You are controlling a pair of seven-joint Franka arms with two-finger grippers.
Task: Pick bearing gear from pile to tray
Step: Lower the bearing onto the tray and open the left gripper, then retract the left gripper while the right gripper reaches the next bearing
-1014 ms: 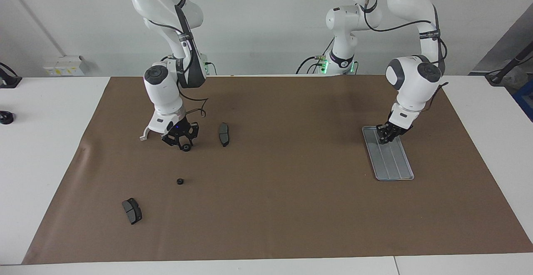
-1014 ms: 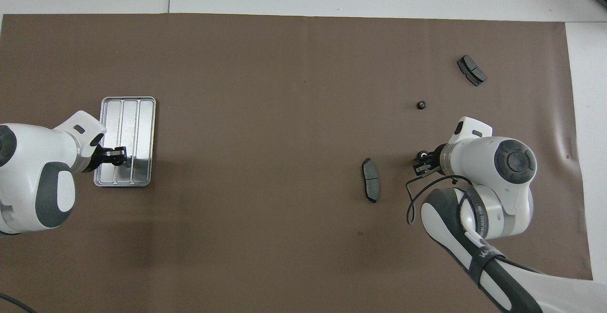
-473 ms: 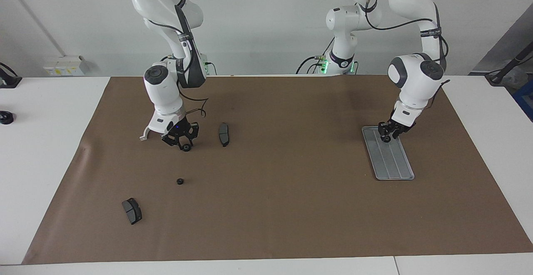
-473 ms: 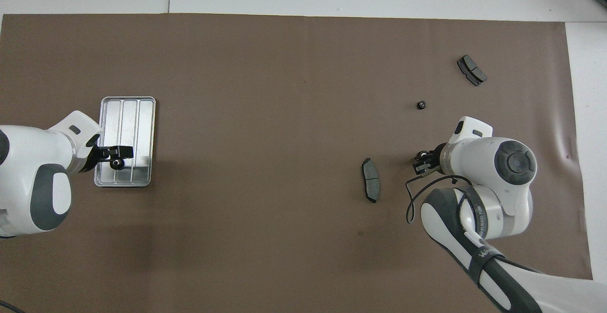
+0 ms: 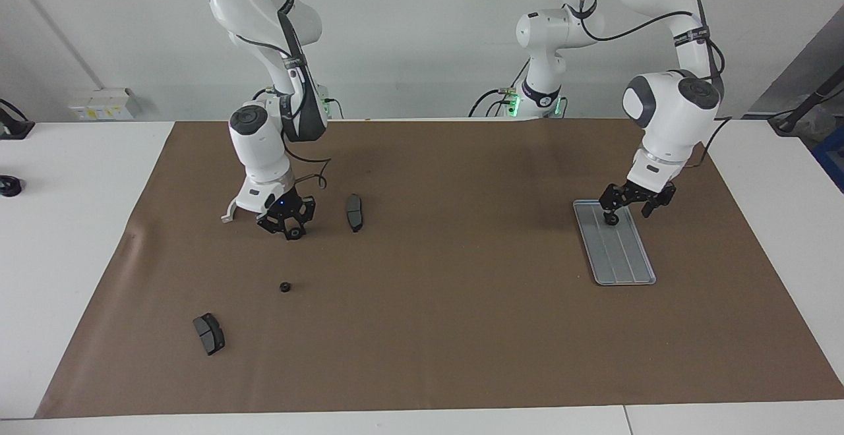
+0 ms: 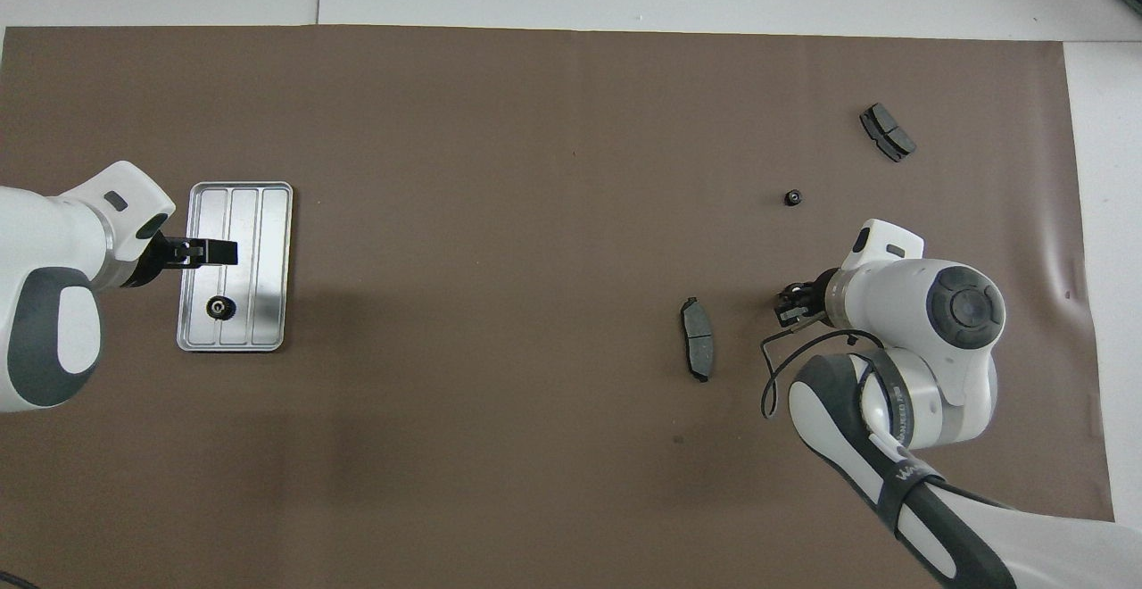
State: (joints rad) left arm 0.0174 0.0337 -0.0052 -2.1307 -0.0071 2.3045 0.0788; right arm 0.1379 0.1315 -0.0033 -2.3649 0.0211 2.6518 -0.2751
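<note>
Now left gripper (image 5: 634, 203) hangs open over tray (image 5: 626, 267), one gear (image 6: 219, 307) lying in it just below. Right gripper (image 5: 289, 223) is pinched on another gear (image 5: 294, 232); tray lies well off toward left arm's end.

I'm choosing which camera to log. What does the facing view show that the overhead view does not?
Facing only: the arms' upper links and the wall, and the open left gripper raised above the tray. Overhead only: the gear in the tray lying clear of that gripper. Both: two brake pads, a loose gear on the mat, and the right gripper low beside one pad.
</note>
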